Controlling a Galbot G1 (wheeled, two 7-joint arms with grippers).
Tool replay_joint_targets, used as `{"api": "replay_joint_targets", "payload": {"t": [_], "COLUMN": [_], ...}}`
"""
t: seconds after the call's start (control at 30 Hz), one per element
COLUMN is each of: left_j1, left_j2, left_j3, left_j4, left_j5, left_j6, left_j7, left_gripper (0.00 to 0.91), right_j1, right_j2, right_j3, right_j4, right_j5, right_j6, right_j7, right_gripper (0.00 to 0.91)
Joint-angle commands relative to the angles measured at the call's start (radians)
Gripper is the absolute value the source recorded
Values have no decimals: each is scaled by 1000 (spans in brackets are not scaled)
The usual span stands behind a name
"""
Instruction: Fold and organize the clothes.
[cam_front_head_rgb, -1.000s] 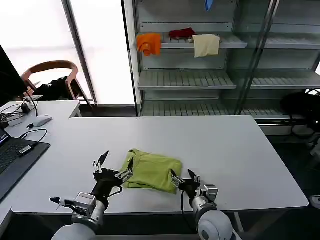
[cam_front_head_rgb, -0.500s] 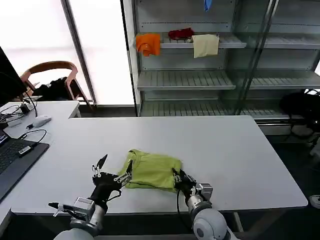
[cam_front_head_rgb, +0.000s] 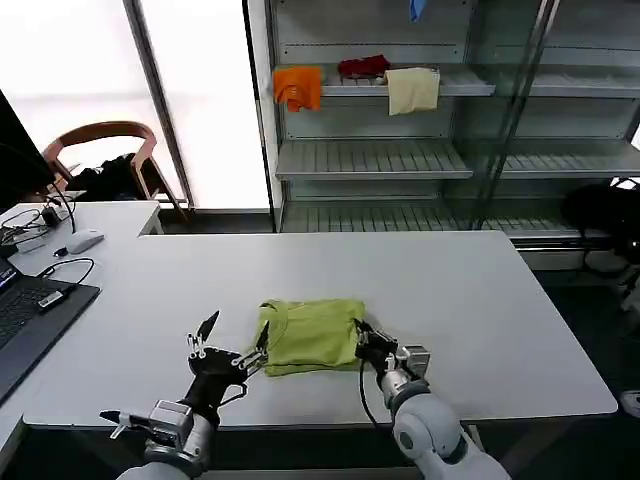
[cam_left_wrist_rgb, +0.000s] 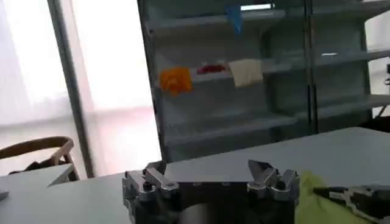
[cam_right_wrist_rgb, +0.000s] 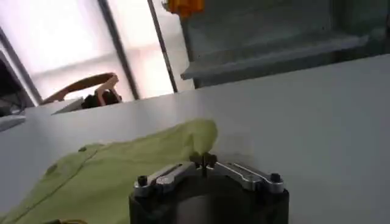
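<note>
The clothes, one lime yellow-green T-shirt (cam_front_head_rgb: 308, 335), lie folded in a rough rectangle near the table's front edge. My right gripper (cam_front_head_rgb: 362, 336) is at the shirt's right edge and is shut on a pinch of the fabric. In the right wrist view the closed jaws (cam_right_wrist_rgb: 203, 162) hold the tip of the shirt (cam_right_wrist_rgb: 116, 176). My left gripper (cam_front_head_rgb: 236, 338) stands open just off the shirt's left edge, with its fingers well above the cloth. The left wrist view has that gripper (cam_left_wrist_rgb: 207, 175) with nothing between its fingers and the shirt (cam_left_wrist_rgb: 309, 199) beside it.
The white table (cam_front_head_rgb: 450, 290) stretches away behind and to the right. A laptop (cam_front_head_rgb: 25, 315), cables and a mouse (cam_front_head_rgb: 83, 241) sit at the left. Behind the table, shelves (cam_front_head_rgb: 380, 158) hold orange (cam_front_head_rgb: 298, 86), dark red (cam_front_head_rgb: 363, 67) and cream (cam_front_head_rgb: 411, 90) cloths.
The right gripper has shut on the shirt's right edge and drawn it away from me, squaring the shirt. The left gripper has slipped slightly back toward the front edge, still open.
</note>
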Motion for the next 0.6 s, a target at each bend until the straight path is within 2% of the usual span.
{"api": "replay_joint_targets", "payload": {"t": [0.03,0.27,0.3,0.6], "left_j1": [15,19,20,38], "left_j2": [-7,-15,-15,-17], "left_j3": [4,22,23,29], "left_j4": [-4,0,1,-11], "left_j5": [6,19,20,34], "left_j6": [-5,-4,-4,-2], "left_j7": [0,0,0,0], "left_gripper": [907,907,907,907], "right_j1": [66,67,65,-15], "right_j2": [-63,-123,-126,-175], "right_j3": [57,81,84,123], "right_j4": [-37,-73,-73,-25], "right_j5": [-27,-7,-5,-63], "right_j6": [13,29,30,-6], "right_j7": [-95,-132,-133,-106], "right_gripper": [0,0,907,907]}}
